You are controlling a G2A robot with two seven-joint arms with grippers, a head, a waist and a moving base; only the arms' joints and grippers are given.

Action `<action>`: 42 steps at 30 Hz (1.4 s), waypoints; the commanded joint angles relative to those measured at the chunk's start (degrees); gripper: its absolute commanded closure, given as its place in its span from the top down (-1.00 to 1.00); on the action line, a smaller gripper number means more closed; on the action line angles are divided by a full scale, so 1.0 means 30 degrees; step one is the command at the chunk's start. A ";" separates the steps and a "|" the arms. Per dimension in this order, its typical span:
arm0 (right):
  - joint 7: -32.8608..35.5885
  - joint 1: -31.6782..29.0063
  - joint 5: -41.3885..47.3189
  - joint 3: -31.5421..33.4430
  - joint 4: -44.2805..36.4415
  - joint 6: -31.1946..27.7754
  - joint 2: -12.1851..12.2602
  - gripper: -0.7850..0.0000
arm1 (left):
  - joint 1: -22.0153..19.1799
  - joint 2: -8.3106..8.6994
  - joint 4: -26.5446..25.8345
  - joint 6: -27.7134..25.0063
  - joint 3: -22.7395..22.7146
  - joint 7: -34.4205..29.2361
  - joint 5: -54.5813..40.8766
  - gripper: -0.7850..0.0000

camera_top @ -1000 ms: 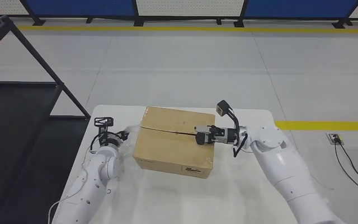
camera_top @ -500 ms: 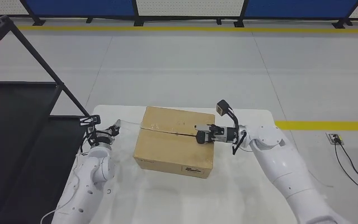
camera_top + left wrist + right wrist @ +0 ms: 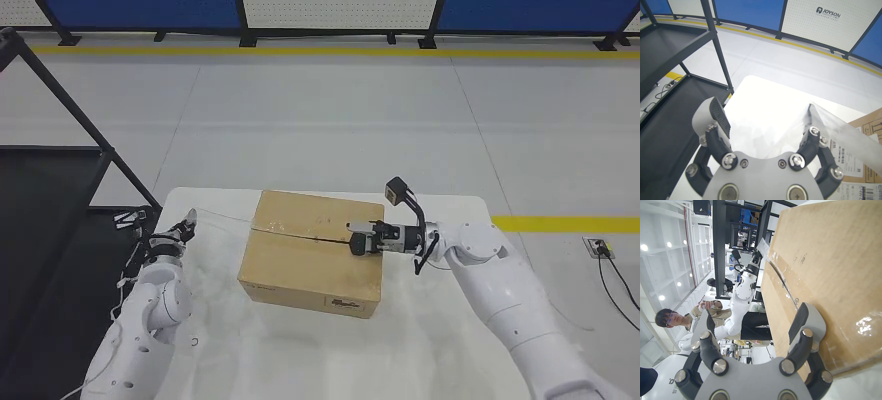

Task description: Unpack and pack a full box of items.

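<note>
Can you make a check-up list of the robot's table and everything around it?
Surface: white table, box in the middle.
Job's things: box shut; tape strip stretches from its seam to the left gripper.
Clutter: nothing seen.
Grippers: left gripper open, tape stuck on one finger; right gripper open, one finger on the box top.
Cables: floor cable by a socket.
Surroundings: black rack, blue panels, yellow floor line.

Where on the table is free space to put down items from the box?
The widest bare patch of the table lies between the box and the near edge. Left of the box is crowded: the left gripper and a tape strip cross it.
</note>
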 commanded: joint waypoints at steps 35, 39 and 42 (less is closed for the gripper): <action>-0.0584 0.0051 -0.0107 -0.0298 0.0083 -0.0013 -0.0221 1.00 | -0.1135 -0.0617 -0.2895 -0.2292 -0.1979 0.0615 -0.5164 1.00; -0.0607 0.0056 -0.0138 -0.0249 0.0170 -0.0054 -0.0211 1.00 | -0.1037 -0.0708 -0.3813 -0.2191 -0.1557 0.0664 -0.4843 1.00; -0.0580 0.0029 -0.0116 -0.0187 0.0200 -0.0129 -0.0194 1.00 | -0.1119 -0.0793 -0.4311 -0.2041 -0.1099 0.0644 -0.4447 1.00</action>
